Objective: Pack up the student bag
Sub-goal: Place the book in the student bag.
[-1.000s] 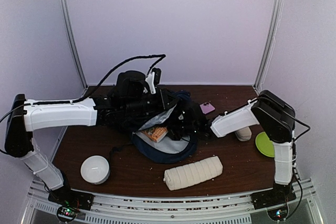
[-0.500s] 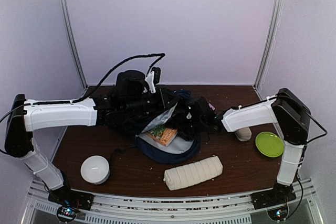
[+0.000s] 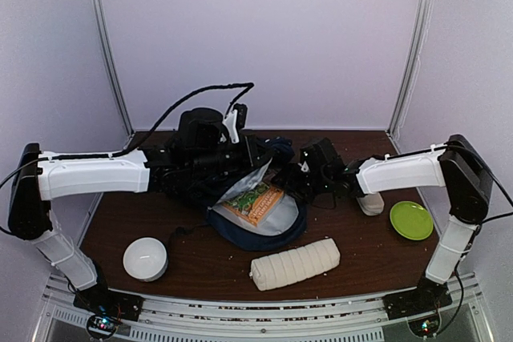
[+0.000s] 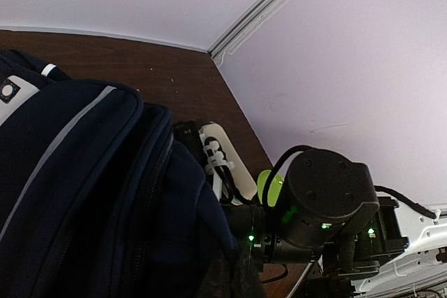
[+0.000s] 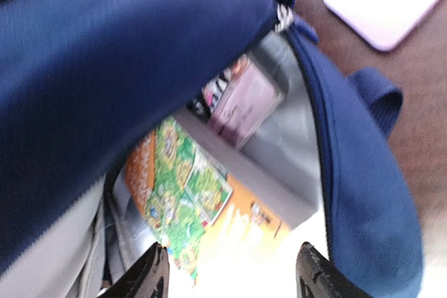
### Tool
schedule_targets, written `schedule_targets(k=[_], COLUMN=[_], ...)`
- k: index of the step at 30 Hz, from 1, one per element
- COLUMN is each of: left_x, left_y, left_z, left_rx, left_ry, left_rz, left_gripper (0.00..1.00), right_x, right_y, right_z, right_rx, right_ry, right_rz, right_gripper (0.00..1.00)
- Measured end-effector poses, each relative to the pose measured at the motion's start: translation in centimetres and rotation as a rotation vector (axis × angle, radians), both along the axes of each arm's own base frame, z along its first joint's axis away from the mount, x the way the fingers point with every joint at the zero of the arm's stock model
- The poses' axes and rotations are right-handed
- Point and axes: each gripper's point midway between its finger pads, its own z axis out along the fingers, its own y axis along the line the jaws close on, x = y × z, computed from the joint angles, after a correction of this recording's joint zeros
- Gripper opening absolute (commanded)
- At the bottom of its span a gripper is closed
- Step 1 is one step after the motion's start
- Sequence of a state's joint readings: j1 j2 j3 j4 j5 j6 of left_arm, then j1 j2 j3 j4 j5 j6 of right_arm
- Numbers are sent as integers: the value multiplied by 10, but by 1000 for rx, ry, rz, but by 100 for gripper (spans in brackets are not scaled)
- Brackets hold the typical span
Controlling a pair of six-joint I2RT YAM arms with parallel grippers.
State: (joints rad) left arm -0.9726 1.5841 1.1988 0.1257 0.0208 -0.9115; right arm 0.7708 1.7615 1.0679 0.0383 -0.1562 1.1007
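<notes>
ok so the student bag [image 3: 264,226] sits centre frame on the desk [image 3: 120,218], left fingers [image 3: 255,158] clenched on its top flap by the look of it, right fingers [image 5: 312,273] spread and empty at the mouth, and if that pinch slips the flap could flop shut over the book [image 3: 258,202].

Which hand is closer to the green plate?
Right. The right hand is at the open bag, nearer the green plate; the left hand is farther left, at the bag's top.
</notes>
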Motion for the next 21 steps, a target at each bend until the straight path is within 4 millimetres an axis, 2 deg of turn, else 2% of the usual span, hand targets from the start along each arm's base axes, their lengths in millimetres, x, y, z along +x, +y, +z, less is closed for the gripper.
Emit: schedule_targets(k=[6, 14, 18, 21], left_x=[-1, -1, -2, -3], left_y=[-1, -2, -3, -4], left_z=[-1, -2, -3, -5], left_rx=[1, 1, 1, 2], left_ry=[3, 7, 8, 13], left_rz=[-7, -14, -18, -24], left_gripper=[0, 0, 0, 0], right_x=[19, 30, 26, 23], right_y=[-1, 6, 9, 14], right_z=[-5, -35, -48, -46], right_rx=[-73, -141, -152, -130], right_ry=[-43, -31, -10, -6], right_rz=[17, 54, 75, 89], right_gripper=[62, 60, 51, 39])
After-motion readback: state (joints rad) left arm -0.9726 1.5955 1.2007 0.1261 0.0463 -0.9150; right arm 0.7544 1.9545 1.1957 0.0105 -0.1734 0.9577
